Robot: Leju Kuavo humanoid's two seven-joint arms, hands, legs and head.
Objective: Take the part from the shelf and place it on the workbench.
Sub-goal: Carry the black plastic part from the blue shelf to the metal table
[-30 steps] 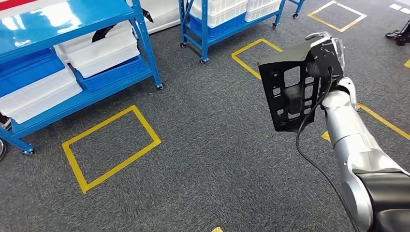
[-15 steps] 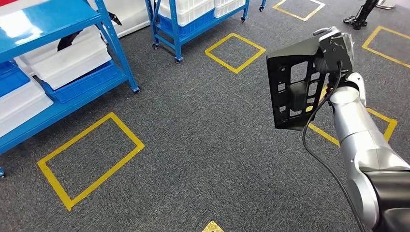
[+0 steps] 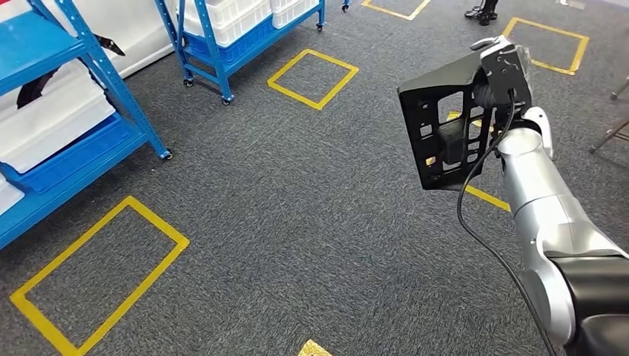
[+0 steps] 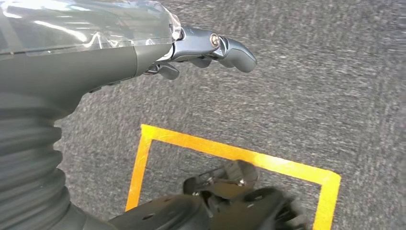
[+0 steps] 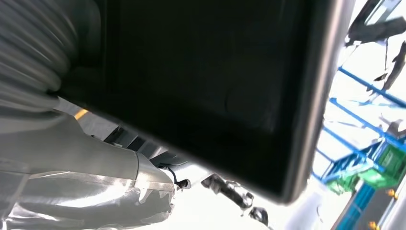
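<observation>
White bins (image 3: 44, 122) on blue shelf (image 3: 96, 63)

black part (image 3: 445, 126): 1 | blue shelves (image 3: 44, 111): 2 | yellow floor squares (image 3: 313, 76): 5

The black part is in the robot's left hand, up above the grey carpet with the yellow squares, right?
Not quite: the black part is held by the right hand, not the left. The head view shows the right arm holding it above the grey carpet with the yellow squares. The left hand holds nothing, as the left wrist view shows.
</observation>
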